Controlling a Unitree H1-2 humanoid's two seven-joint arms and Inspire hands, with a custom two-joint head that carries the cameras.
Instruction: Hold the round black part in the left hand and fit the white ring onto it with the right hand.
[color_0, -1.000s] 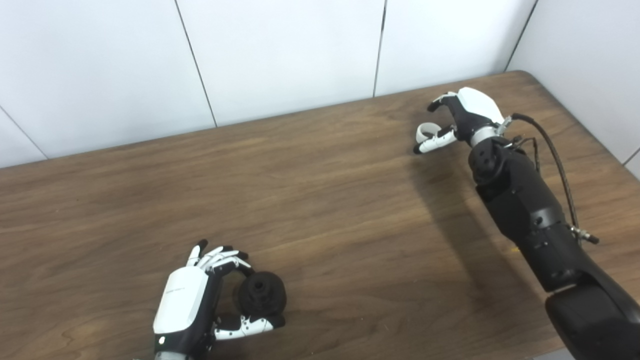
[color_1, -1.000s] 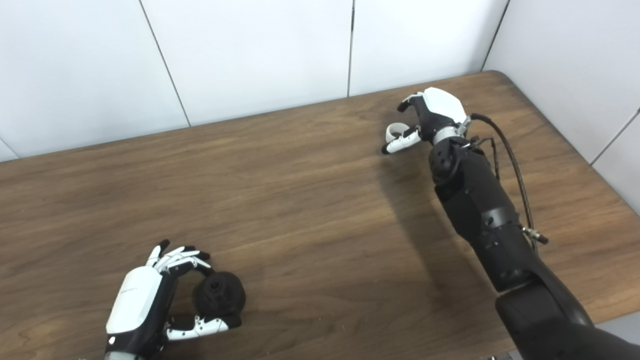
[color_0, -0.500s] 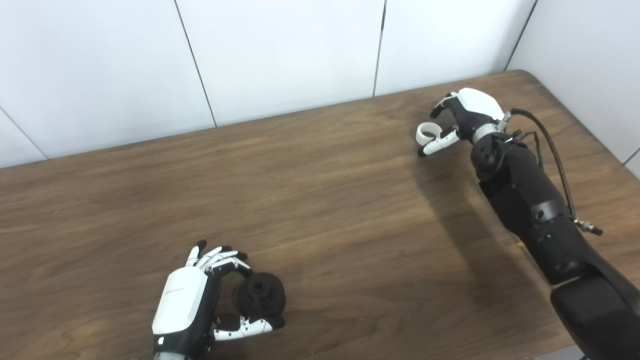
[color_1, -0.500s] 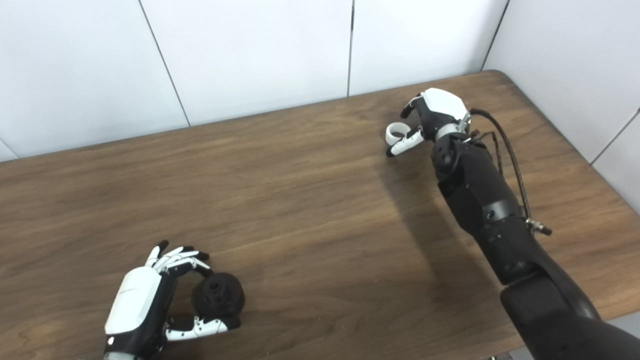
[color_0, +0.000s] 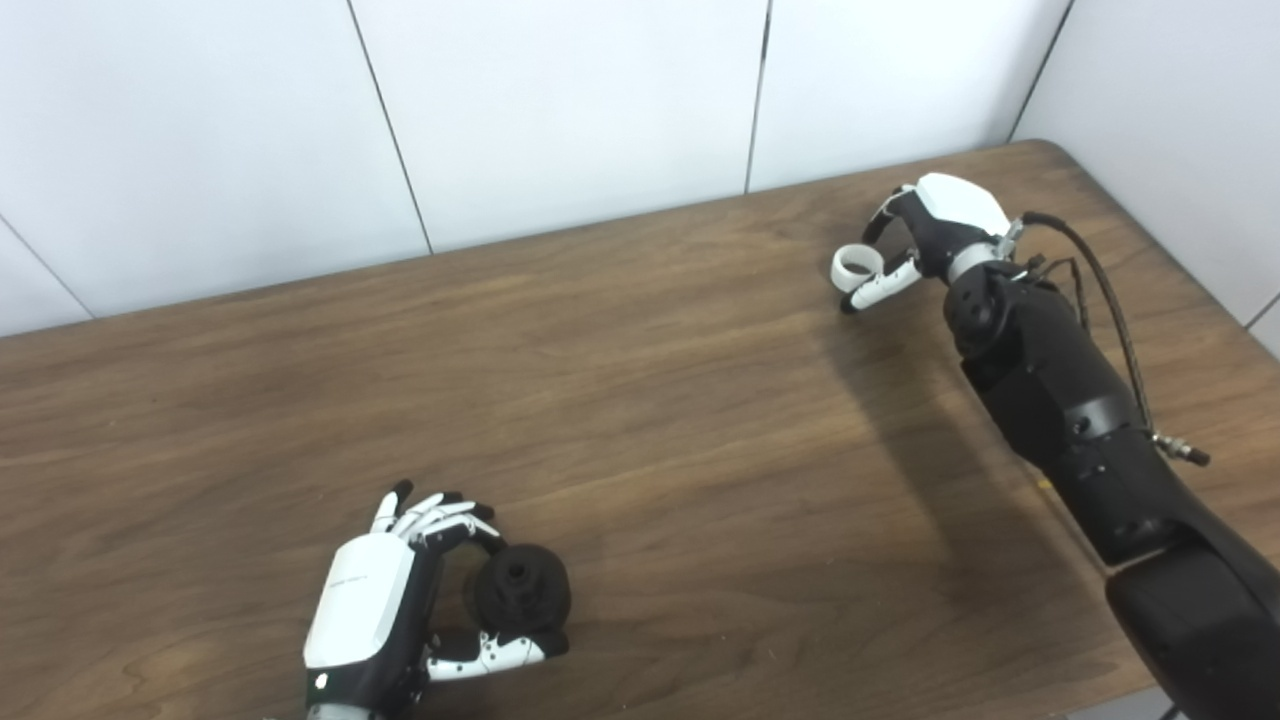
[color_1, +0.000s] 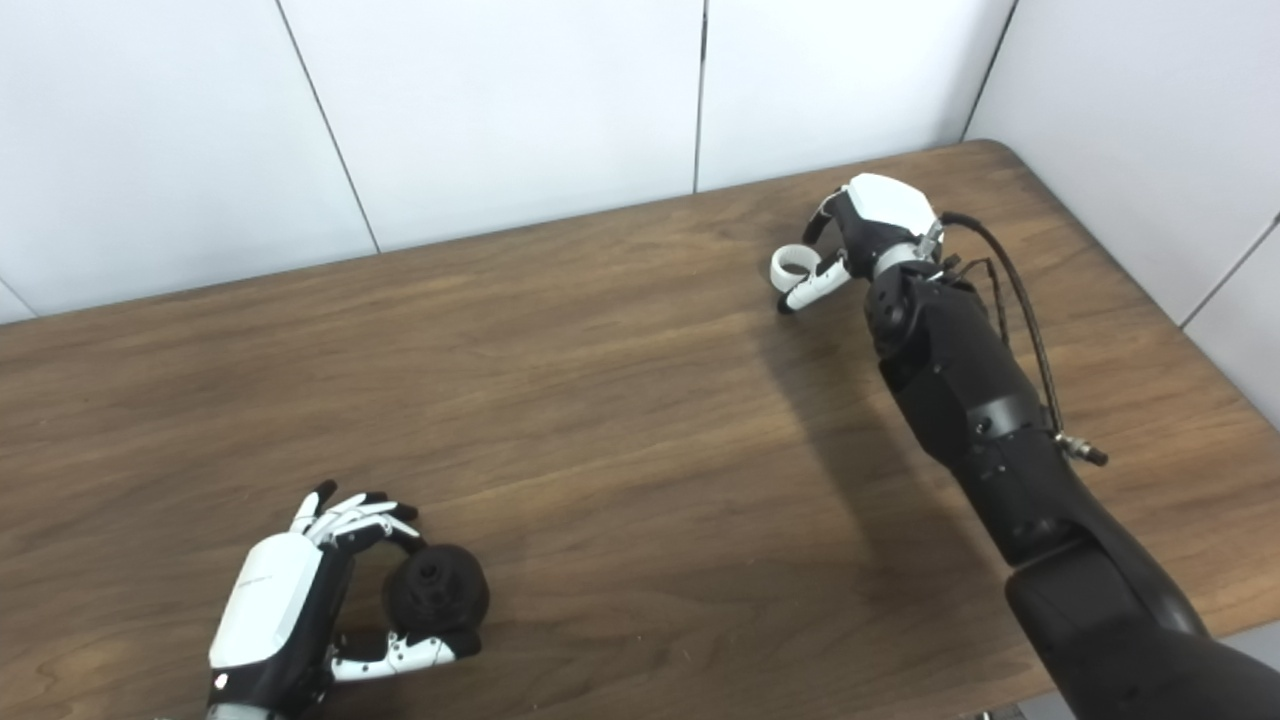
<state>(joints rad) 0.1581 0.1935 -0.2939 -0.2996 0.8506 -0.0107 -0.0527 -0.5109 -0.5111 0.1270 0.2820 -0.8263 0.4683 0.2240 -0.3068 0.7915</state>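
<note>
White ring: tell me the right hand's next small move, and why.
Probably close the right hand on the white ring and lift it. The ring sits between thumb and fingers at the table's far right, but a firm grip isn't evident; the left hand already cradles the round black part, far away.

Left hand (color_0: 385, 600) curled low, right hand (color_0: 925, 235) outstretched, fingers bent

Right hand (color_0: 935, 232) curls in tighter around the white ring (color_0: 855, 264) than a second ago, thumb now up against it. Right forearm swings slightly toward the table's far right corner.
</note>
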